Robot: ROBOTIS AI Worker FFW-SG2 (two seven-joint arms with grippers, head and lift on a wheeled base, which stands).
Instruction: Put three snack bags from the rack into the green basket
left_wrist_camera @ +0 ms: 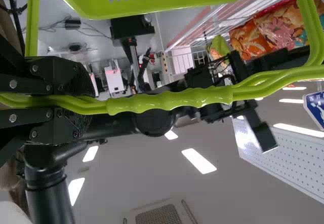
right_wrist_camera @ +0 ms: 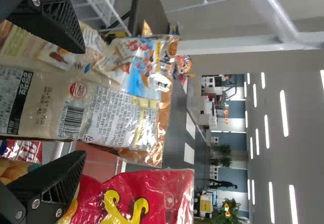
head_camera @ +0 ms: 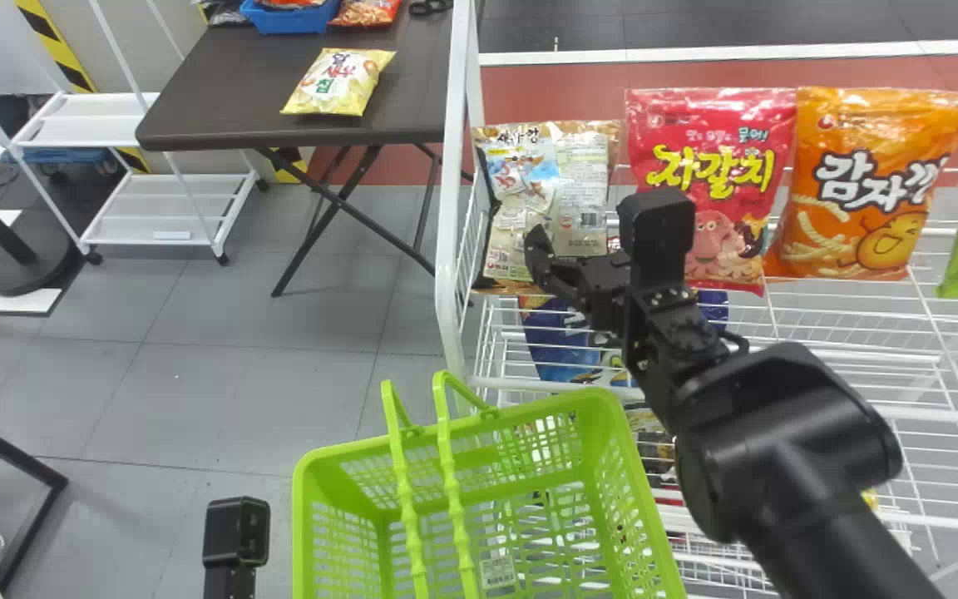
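One brown snack bag [right_wrist_camera: 121,115] stands at the L end of the rack [head_camera: 447,208], btwn the fingers of the R gripper [right_wrist_camera: 83,101]; those are wide apart, nothing gripped. Red bag [head_camera: 708,183] is right next to it, orange bag [head_camera: 870,191] beyond that. L gripper [left_wrist_camera: 83,106] is closed round the handles [left_wrist_camera: 169,100] of the green basket [head_camera: 302,499], which hangs below & in front of the rack.

Step in hand: prob. grasp of bag no. 1. Main risk: one finger sits by the gap btwn brown & red, so if the R hand is a bit off to that side it could pinch the red edge too, or shove the red bag askew. Too shallow a bite on slick film & the bag slips out on the lift; too hard & it crumples or pops. Then the wire front could snag its bottom if the lift is low. Last, the handles stand over part of the basket mouth, so a drop too far L could leave the bag hung up on them.
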